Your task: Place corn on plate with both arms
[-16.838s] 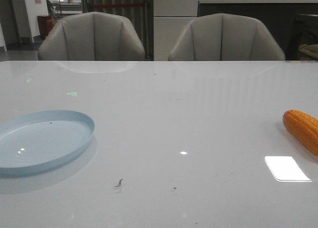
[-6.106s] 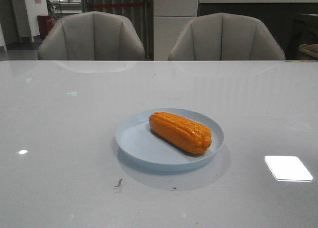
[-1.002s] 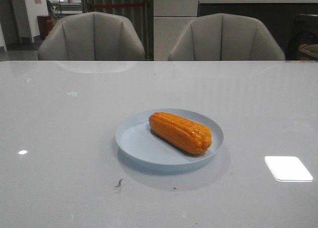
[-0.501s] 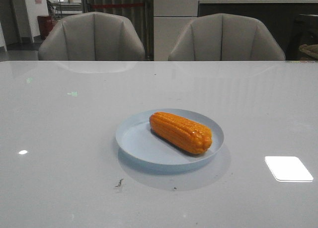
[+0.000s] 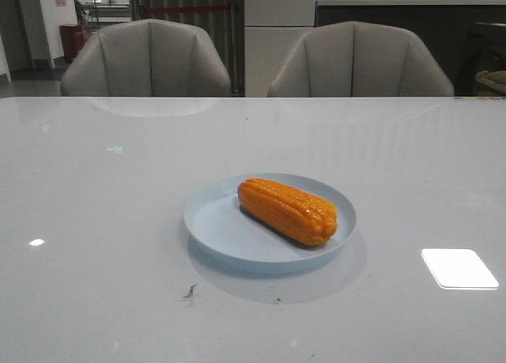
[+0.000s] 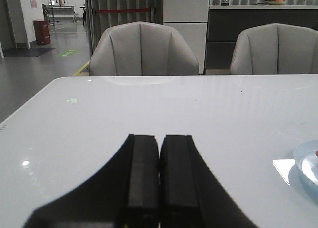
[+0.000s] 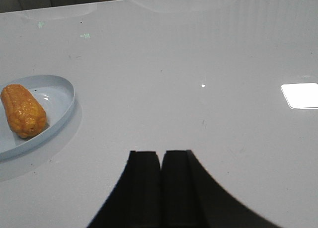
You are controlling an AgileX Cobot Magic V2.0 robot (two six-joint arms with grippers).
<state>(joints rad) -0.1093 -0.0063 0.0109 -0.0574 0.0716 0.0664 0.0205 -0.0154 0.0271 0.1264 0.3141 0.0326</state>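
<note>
Orange corn (image 5: 287, 210) lies inside plate (image 5: 229, 238) rim; both arms' fingers (image 6: 159, 188) (image 7: 161, 188) pressed together, empty.

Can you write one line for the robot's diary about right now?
corn: lying on plate | left gripper: shut, empty | right gripper: shut, empty | both away from plate

Corn (image 5: 287, 210): deep orange cob, rows of kernels, blunt ends; lies flat on the plate, slanting from upper left to lower right.
Plate (image 5: 217, 221): round, shallow, pale blue, glossy; centre of the frame, slightly low.
</note>
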